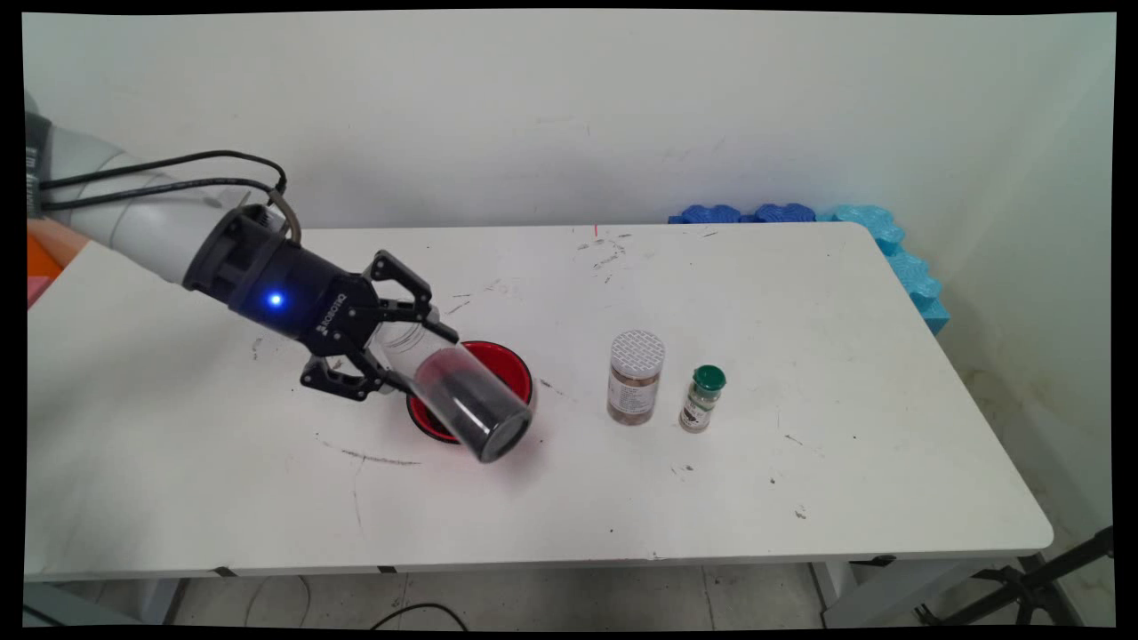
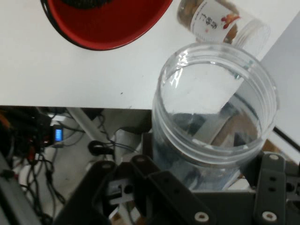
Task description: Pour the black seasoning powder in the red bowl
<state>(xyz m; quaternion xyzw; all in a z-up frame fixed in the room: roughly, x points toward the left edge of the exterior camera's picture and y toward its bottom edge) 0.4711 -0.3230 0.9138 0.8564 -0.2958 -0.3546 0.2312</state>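
White wall behind, white scuffed table [image 1: 800,498] in front of it, and some blue foam [image 1: 898,258] tucked along its far right corner.

From the left the arm reaches low over the table, and its hand [image 1: 391,342] is clamped on a clear plastic jar [image 1: 467,400], fingers on either side of the jar's body. The jar is tipped well over, one end pointing to the near right, and it hangs above a red bowl [image 1: 516,364] on the table. The jar is empty; something dark only shows through it towards its lower end. In the hand view the jar's open mouth [image 2: 215,101] has no lid, and the red bowl [image 2: 108,28] holds a dark heap at its upper edge.

By the look of it this is the end of a pour over the bowl, the jar already empty.

To the right, well apart from the bowl, a jar with a white lid [image 1: 637,378] stands upright with brown contents, and just beside it a small bottle with a green cap [image 1: 703,398]. Near the bowl the table lies open to the left and toward the near edge; the two standing containers are the closest things to a swing rightward.
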